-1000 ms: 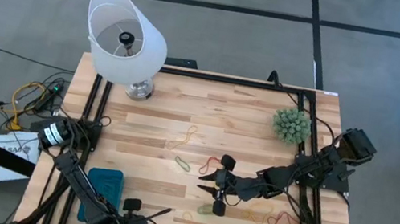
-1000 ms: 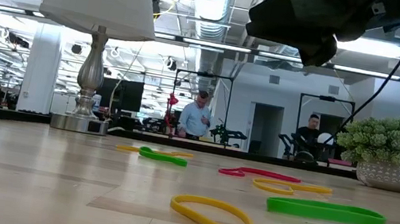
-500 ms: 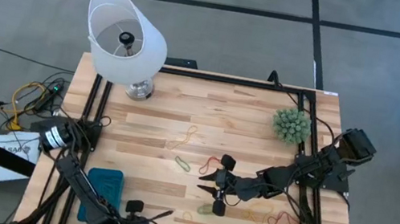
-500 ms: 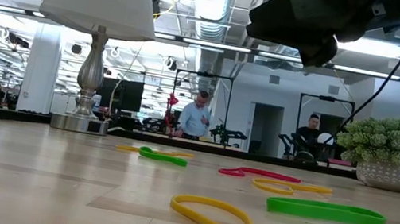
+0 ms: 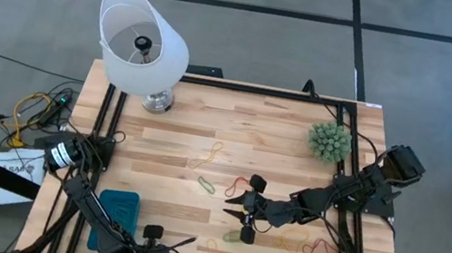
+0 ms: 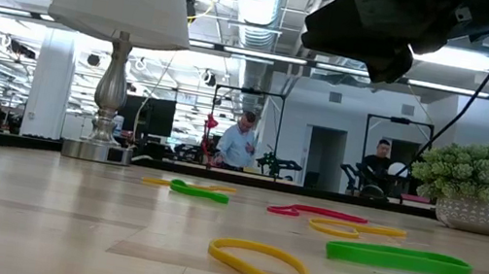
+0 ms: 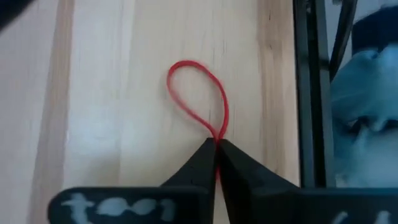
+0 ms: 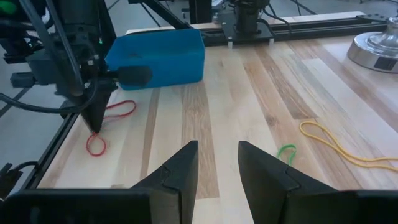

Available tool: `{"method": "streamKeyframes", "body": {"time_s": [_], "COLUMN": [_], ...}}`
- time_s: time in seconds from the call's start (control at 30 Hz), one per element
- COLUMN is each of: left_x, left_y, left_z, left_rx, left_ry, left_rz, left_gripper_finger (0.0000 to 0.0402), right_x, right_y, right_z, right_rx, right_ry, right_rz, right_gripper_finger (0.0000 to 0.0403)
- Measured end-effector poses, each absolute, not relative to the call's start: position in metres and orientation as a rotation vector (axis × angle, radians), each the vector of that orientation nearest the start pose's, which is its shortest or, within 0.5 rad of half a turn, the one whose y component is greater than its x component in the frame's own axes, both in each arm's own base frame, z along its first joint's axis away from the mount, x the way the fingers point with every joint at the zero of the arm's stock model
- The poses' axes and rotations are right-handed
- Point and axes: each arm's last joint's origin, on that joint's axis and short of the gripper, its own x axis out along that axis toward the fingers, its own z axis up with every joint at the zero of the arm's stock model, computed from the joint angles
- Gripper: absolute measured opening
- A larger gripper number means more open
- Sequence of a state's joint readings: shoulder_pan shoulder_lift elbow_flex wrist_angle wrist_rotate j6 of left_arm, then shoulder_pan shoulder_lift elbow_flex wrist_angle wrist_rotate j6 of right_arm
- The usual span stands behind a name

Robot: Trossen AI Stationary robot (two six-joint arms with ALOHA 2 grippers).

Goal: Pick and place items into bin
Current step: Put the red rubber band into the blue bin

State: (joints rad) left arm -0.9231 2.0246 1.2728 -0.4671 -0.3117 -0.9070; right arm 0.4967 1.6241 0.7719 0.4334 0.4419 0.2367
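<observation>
On pale wood table (image 5: 281,127): left pincer (image 7: 216,149) pinching red band (image 7: 196,99); right pincer (image 8: 217,163) parted, empty; lamp (image 6: 117,38) behind.

The left arm folds low along the table's near left edge, its hand (image 7: 215,152) tipped downward with both dark fingers pinched tight together at their tips. The right arm reaches in from the right side toward the middle, its hand (image 8: 217,163) held level, fingers parted with a clear gap between them.
</observation>
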Motion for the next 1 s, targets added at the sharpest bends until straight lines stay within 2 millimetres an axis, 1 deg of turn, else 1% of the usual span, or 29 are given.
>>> {"method": "streamKeyframes", "body": {"time_s": [0.07, 0.1, 0.17, 0.2, 0.23, 0.3, 0.4, 0.43, 0.47, 0.53, 0.6, 0.67, 0.73, 0.8, 0.87, 1.0], "left_x": [0.233, 0.229, 0.222, 0.217, 0.212, 0.204, 0.191, 0.186, 0.181, 0.173, 0.166, 0.158, 0.155, 0.155, 0.153, 0.149], "left_y": [-0.299, -0.298, -0.297, -0.294, -0.291, -0.285, -0.283, -0.282, -0.281, -0.282, -0.284, -0.286, -0.289, -0.29, -0.287, -0.285], "left_z": [0.144, 0.157, 0.193, 0.211, 0.225, 0.244, 0.277, 0.285, 0.288, 0.286, 0.284, 0.28, 0.271, 0.262, 0.253, 0.231], "left_rx": [-0.022, 0.01, 0.029, 0.039, 0.06, 0.092, 0.052, 0.032, 0.013, -0.046, -0.101, -0.113, -0.128, -0.163, -0.185, -0.19], "left_ry": [1.17, 1.175, 1.141, 1.127, 1.125, 1.145, 1.155, 1.174, 1.212, 1.282, 1.308, 1.321, 1.309, 1.299, 1.348, 1.4], "left_rz": [-0.031, -0.018, 0.001, 0.028, 0.061, 0.113, 0.159, 0.182, 0.212, 0.28, 0.323, 0.34, 0.353, 0.373, 0.415, 0.432], "left_gripper_finger": [0.0002, 0.0002, 0.0001, 0.0001, 0.0, 0.0, 0.0, 0.0, 0.0, 0.0, 0.0, 0.0, 0.0, 0.0, 0.0002, 0.0008], "right_x": [0.293, 0.293, 0.293, 0.293, 0.293, 0.293, 0.293, 0.293, 0.293, 0.293, 0.293, 0.293, 0.294, 0.294, 0.293, 0.295], "right_y": [0.145, 0.145, 0.145, 0.145, 0.145, 0.145, 0.145, 0.145, 0.145, 0.145, 0.144, 0.143, 0.142, 0.14, 0.139, 0.132], "right_z": [0.184, 0.184, 0.184, 0.184, 0.184, 0.184, 0.184, 0.184, 0.184, 0.184, 0.184, 0.184, 0.183, 0.181, 0.179, 0.177], "right_rx": [0.044, 0.044, 0.044, 0.045, 0.045, 0.045, 0.045, 0.045, 0.045, 0.044, 0.043, 0.043, 0.03, -0.031, -0.072, -0.067], "right_ry": [0.377, 0.378, 0.378, 0.375, 0.375, 0.376, 0.376, 0.377, 0.376, 0.378, 0.38, 0.38, 0.383, 0.404, 0.432, 0.45], "right_rz": [0.01, 0.01, 0.009, 0.01, 0.01, 0.01, 0.009, 0.01, 0.01, 0.009, 0.008, 0.003, 0.0, 0.004, 0.006, -0.02], "right_gripper_finger": [0.0107, 0.0107, 0.0107, 0.0107, 0.0107, 0.0107, 0.0107, 0.0107, 0.0107, 0.0107, 0.0107, 0.0107, 0.0107, 0.0107, 0.0108, 0.0118]}}
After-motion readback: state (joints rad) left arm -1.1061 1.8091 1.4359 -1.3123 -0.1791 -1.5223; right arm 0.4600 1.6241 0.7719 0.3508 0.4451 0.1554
